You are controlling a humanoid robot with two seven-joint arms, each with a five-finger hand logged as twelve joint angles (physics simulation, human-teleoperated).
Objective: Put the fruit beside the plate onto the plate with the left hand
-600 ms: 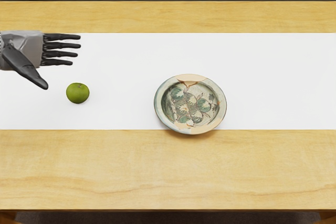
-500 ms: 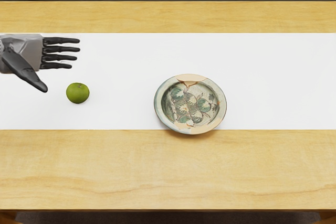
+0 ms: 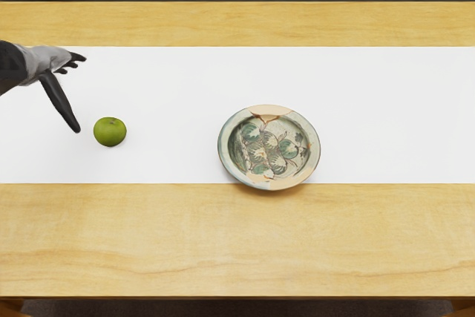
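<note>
Rolling edge-on since a moment ago, the left hand (image 3: 46,64) hangs up-left of the apple (image 3: 110,131), fingers (image 3: 73,58) open, thumb lowered toward it; grasp pending, plate (image 3: 224,146) bare.

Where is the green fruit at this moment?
In the head view, the fruit lies on the white cloth, well left of the plate, near the left hand.

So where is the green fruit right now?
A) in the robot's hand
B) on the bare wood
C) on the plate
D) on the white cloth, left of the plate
D: the green fruit sits on the white cloth, well to the left of the plate, and the left hand is close by with nothing in it, not touching the fruit.
</note>
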